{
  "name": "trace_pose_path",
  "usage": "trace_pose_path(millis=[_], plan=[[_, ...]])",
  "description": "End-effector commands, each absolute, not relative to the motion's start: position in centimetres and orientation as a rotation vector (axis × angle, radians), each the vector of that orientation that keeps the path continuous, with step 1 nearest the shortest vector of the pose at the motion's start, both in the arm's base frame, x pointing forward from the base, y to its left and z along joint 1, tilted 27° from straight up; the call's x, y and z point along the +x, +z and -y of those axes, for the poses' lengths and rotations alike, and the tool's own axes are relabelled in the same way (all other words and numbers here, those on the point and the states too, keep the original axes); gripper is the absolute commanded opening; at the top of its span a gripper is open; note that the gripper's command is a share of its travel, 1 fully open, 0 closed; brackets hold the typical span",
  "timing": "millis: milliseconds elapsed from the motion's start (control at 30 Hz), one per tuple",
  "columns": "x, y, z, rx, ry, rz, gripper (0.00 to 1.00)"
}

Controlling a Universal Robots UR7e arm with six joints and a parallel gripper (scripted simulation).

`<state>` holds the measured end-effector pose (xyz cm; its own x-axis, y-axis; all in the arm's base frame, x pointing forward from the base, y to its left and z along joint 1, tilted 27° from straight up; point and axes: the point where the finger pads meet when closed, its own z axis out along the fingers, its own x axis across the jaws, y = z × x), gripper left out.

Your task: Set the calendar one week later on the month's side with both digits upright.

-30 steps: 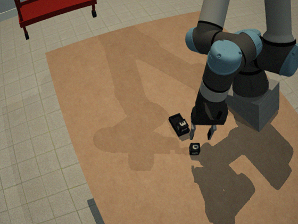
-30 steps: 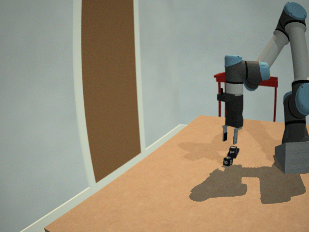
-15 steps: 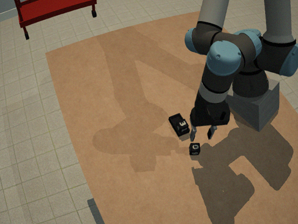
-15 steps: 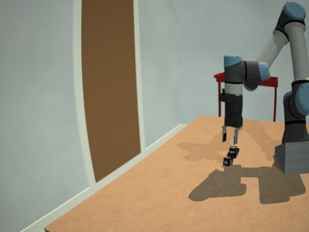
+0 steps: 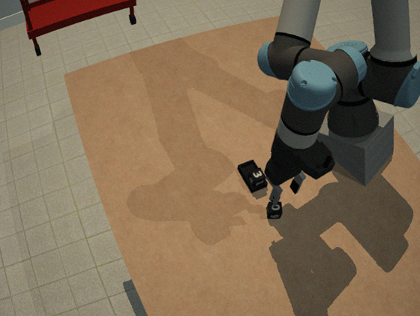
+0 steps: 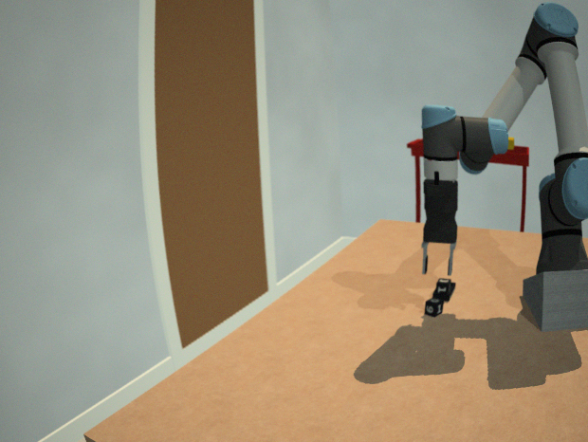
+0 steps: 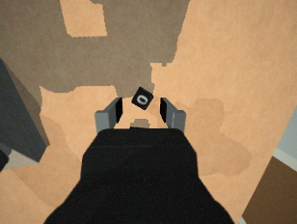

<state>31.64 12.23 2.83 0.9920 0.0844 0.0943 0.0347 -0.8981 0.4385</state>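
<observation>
A small black tray (image 5: 247, 174) lies flat on the brown table with one black cube (image 5: 257, 177) in its near end, a 3 on top; in the exterior view this cube (image 6: 443, 287) shows a 1 on its side. A second black cube (image 5: 273, 210) stands on the table outside the tray, a 0 on top; it also shows in the exterior view (image 6: 433, 307) and in the wrist view (image 7: 143, 98), turned diagonally. My gripper (image 5: 286, 189) hangs above this loose cube, fingers pointing down, open and empty. It shows in the exterior view (image 6: 437, 262) and in the wrist view (image 7: 143, 112).
The arm's grey base block (image 5: 362, 149) stands on the table right of the tray. A red cart (image 5: 69, 3) stands on the tiled floor beyond the table's far left corner. The far half of the tray is empty.
</observation>
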Motion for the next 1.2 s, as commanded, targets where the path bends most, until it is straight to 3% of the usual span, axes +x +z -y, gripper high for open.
trace_pose_path(millis=[0, 1167], plan=[[31.65, 2.79, -12.27, 2.673, 0.121, -0.229, 1.0], [31.83, 2.62, -11.52, 2.318, -0.159, -1.358, 1.0]])
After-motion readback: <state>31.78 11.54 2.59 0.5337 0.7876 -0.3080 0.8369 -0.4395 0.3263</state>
